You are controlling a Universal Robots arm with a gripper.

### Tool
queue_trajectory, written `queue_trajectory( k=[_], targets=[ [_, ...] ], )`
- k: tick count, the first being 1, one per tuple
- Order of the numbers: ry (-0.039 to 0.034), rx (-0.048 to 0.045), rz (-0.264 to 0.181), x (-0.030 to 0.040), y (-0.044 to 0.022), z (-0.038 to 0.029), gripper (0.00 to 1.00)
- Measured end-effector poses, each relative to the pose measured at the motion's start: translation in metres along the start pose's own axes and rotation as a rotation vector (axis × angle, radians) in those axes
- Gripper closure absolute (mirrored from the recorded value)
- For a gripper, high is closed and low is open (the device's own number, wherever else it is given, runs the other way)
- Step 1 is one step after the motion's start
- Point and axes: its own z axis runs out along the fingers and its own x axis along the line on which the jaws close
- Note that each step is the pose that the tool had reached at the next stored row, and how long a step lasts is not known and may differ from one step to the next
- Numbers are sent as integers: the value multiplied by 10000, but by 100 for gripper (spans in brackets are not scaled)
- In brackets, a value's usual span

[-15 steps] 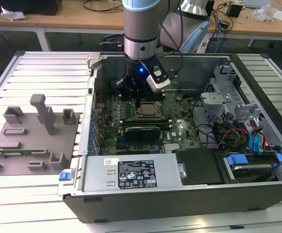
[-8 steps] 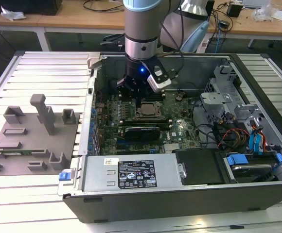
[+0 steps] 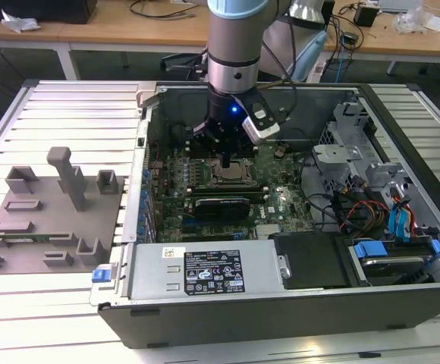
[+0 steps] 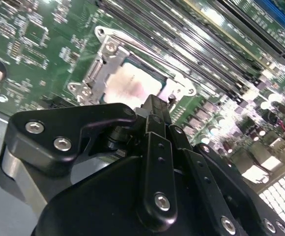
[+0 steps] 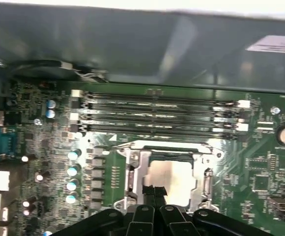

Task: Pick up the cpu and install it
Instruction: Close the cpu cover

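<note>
The gripper (image 3: pixel 226 161) hangs over the motherboard (image 3: pixel 277 193) inside the open case, its 2 fingers (image 5: pixel 148 192) pressed together on nothing. The cpu (image 5: pixel 177 179) lies flat in its socket frame (image 5: pixel 135 169), fingertips at its edge.

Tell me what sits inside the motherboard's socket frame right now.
The cpu, silvery top up, lies inside the socket frame. The gripper covers one edge; whatever lies beneath the cpu is hidden.

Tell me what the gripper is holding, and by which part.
Nothing, it seems: the gripper is shut, empty, over the cpu, which lies in its socket.
</note>
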Motion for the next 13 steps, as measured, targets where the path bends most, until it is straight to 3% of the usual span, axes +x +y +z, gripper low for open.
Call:
queue_trajectory(
  k=[3,5,10,13],
  targets=[
    [0,0,-1,-103,-6,1,89],
    [0,0,0,-134,-8,2,89],
    [0,0,25,-146,-8,1,89],
    [1,1,30,-146,-10,-58,89]
  ],
)
